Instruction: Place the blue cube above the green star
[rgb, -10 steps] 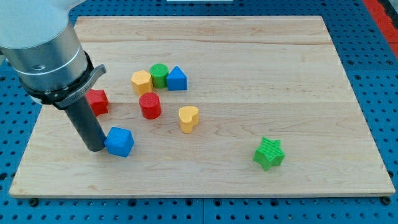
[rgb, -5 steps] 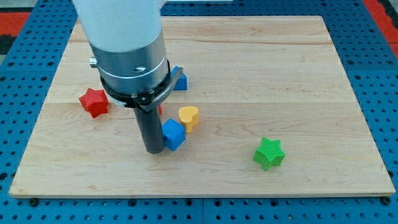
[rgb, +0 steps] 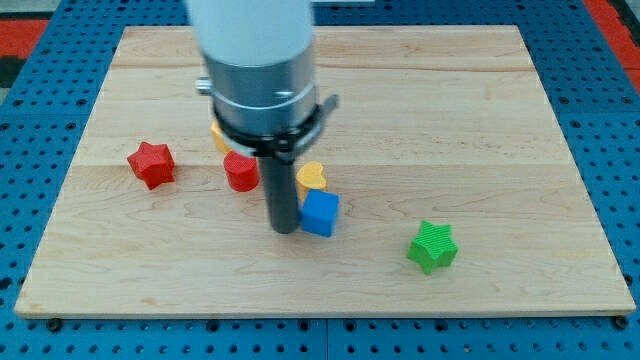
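Arm hides blocks at view's top; only a yellow block (rgb: 216, 135) edge shows. My tip (rgb: 284, 229) touches blue cube (rgb: 320, 212), w/ green star (rgb: 433, 246) to cube's lower right. Wooden board (rgb: 500, 120) on blue pegboard (rgb: 30, 150).

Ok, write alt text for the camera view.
My tip touches the left side of the blue cube on a wooden board, with the green star off to its right. A yellow block sits just above the cube.
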